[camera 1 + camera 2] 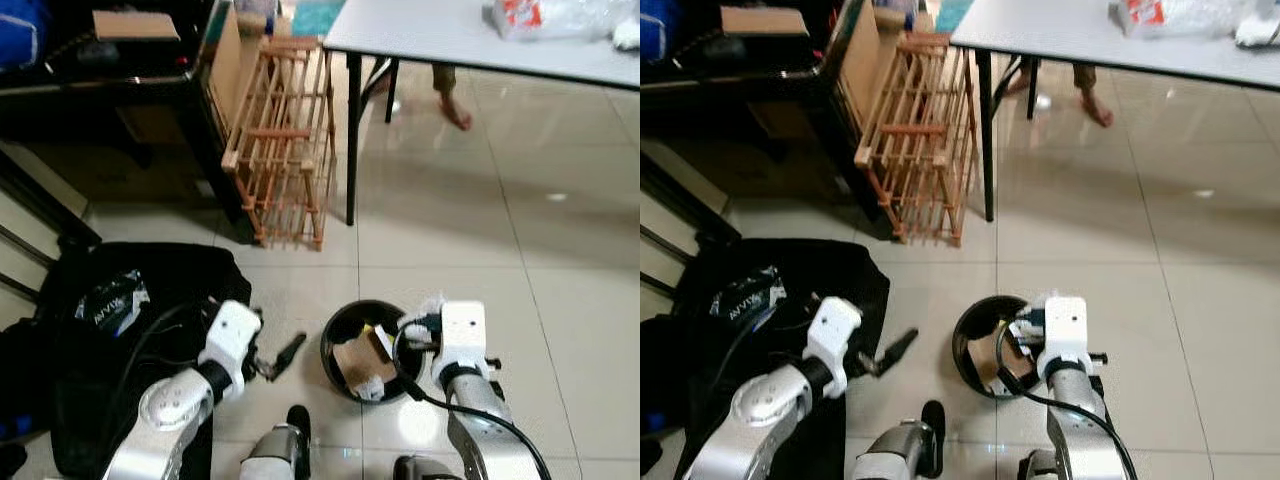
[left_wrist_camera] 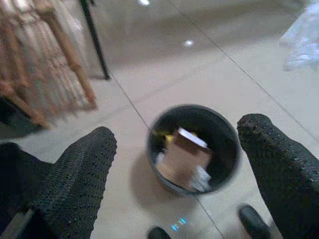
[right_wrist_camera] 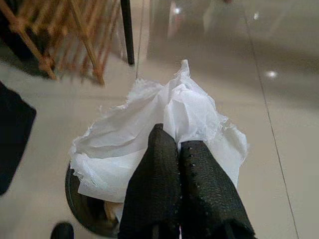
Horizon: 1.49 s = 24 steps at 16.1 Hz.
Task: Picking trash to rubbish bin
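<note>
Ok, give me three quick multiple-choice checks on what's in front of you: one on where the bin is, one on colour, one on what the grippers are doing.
1. Where does the bin stand?
A. On the grey table
B. On the tiled floor between the two arms
C. Inside the wooden rack

2. What colour is the crumpled paper in the right gripper?
A. White
B. Blue
C. Brown

3. How do the grippers stand?
A. Both open
B. Left shut on cardboard, right open
C. Left gripper open, right shut on the paper

Answers:
1. B, the head views show it on the floor, by the arms.
2. A, the right wrist view shows white paper pinched above the bin.
3. C, the left fingers are spread wide with nothing between them; the right ones are closed together on the paper.
</note>
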### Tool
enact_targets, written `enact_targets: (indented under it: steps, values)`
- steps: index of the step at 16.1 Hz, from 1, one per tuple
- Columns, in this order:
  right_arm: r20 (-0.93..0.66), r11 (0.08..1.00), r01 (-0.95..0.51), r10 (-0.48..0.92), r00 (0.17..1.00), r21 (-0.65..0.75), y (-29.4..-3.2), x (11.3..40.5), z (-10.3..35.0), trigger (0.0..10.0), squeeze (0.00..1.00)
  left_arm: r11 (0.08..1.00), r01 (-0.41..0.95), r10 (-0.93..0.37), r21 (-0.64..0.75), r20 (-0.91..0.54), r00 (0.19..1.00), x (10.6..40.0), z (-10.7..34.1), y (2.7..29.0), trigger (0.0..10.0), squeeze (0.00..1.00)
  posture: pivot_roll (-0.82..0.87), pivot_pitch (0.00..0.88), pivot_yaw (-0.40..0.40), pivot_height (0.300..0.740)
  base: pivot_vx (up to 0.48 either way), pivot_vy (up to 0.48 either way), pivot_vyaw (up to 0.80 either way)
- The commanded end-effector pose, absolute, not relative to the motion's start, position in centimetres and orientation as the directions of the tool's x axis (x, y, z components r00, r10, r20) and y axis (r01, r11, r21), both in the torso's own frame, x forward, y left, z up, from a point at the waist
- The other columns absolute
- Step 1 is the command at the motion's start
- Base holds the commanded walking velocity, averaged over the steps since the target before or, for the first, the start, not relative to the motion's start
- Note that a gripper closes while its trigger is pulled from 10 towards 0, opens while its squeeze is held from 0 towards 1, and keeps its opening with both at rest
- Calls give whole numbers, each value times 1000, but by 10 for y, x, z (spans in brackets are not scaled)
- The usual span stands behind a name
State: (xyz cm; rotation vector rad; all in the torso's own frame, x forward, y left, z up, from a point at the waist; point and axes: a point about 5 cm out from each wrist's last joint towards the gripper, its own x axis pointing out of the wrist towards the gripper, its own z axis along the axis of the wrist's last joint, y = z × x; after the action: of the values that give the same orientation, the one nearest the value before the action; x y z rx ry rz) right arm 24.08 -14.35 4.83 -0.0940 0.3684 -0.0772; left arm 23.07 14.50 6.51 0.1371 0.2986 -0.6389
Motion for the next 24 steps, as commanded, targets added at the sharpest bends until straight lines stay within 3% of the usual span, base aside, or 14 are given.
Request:
enact_targets:
  steps: [1, 10, 24]
  values:
    - [-406, 993, 75, -105, 908, -88, -144, 234, 39, 10000, 0, 768, 640, -601, 2, -343, 722, 221, 58, 146, 10000, 0, 57, 302, 104, 740, 0, 0, 0]
    - [-526, 995, 78, -96, 845, -56, -146, 225, 13, 10000, 0, 693, 720, -651, 22, -410, 639, 211, 41, 144, 10000, 0, 47, 275, 91, 740, 0, 0, 0]
    - [-527, 992, 128, -112, 843, -6, -147, 225, 11, 10000, 0, 682, 731, -657, 33, -412, 631, 211, 39, 142, 10000, 0, 43, 280, 90, 740, 0, 0, 0]
